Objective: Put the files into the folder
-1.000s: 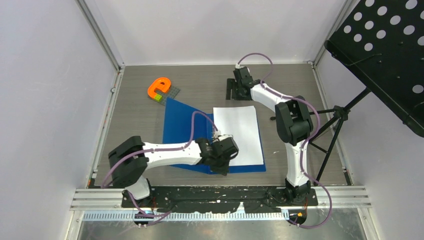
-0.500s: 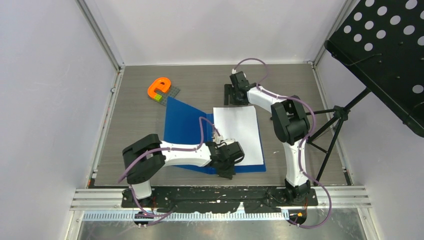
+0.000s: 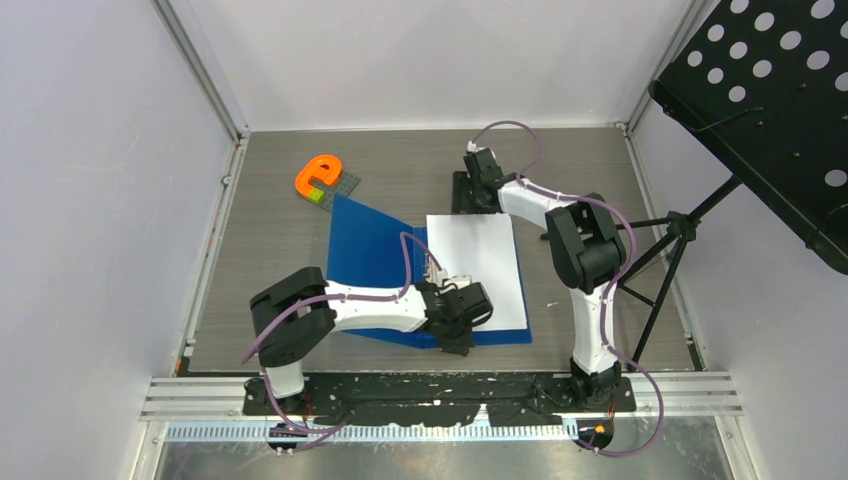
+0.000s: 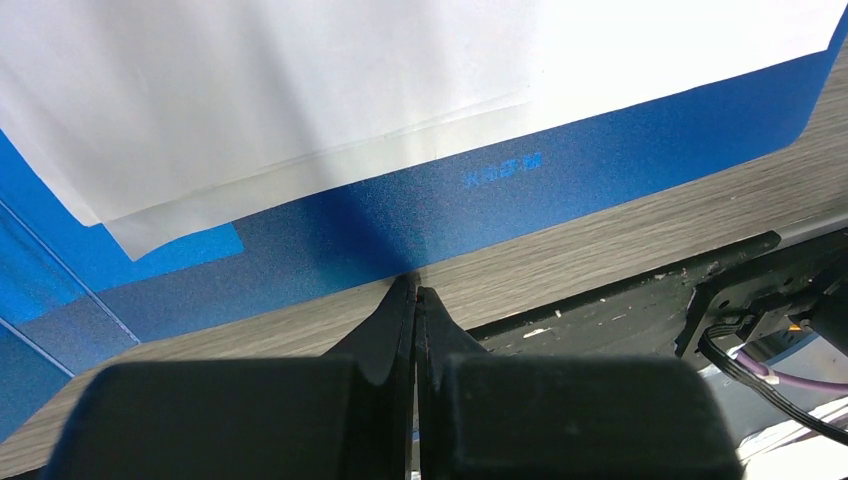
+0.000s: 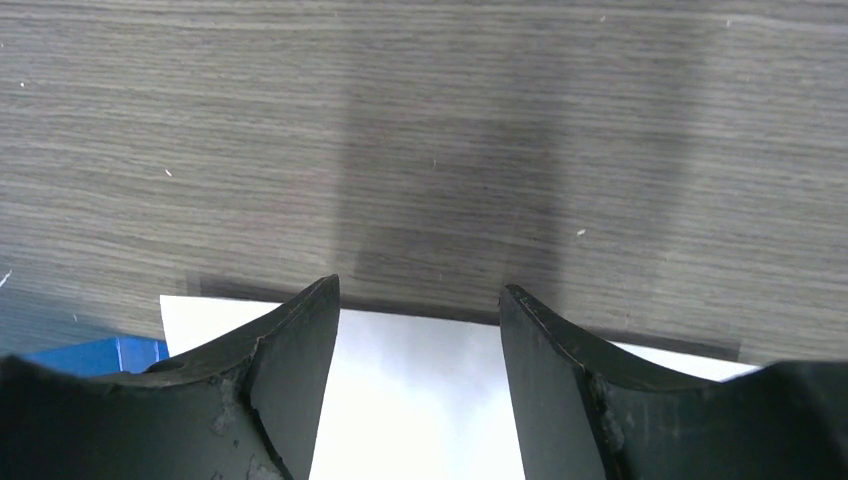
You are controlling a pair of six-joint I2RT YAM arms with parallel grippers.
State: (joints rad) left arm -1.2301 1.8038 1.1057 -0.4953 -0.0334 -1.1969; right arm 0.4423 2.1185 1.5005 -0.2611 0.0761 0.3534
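Compared with 1 second earlier, the left arm's elbow sits further right and its wrist closer to the near edge of the folder [image 3: 368, 245]. The right arm has drawn its wrist slightly nearer to the far edge of the files [image 3: 478, 270]. The folder, the files and the orange letter-shaped piece [image 3: 320, 177] lie where they did.

The left gripper [image 4: 415, 288] has its fingers pressed together with nothing seen between them, and the tips meet the table [image 3: 270, 250] right at the folder's near edge. The right gripper [image 5: 420, 300] is spread, and its 2 fingers straddle the far edge of the white paper. Whether they touch it cannot be told.

There is 1 blue folder, open on the table, its left cover tilted up, with the files on its right half. The left wrist view shows 2 sheet edges, slightly offset. There are also 2 arms, 1 orange piece beyond the folder's far left corner, and 1 black perforated stand [image 3: 770, 110] at the right.
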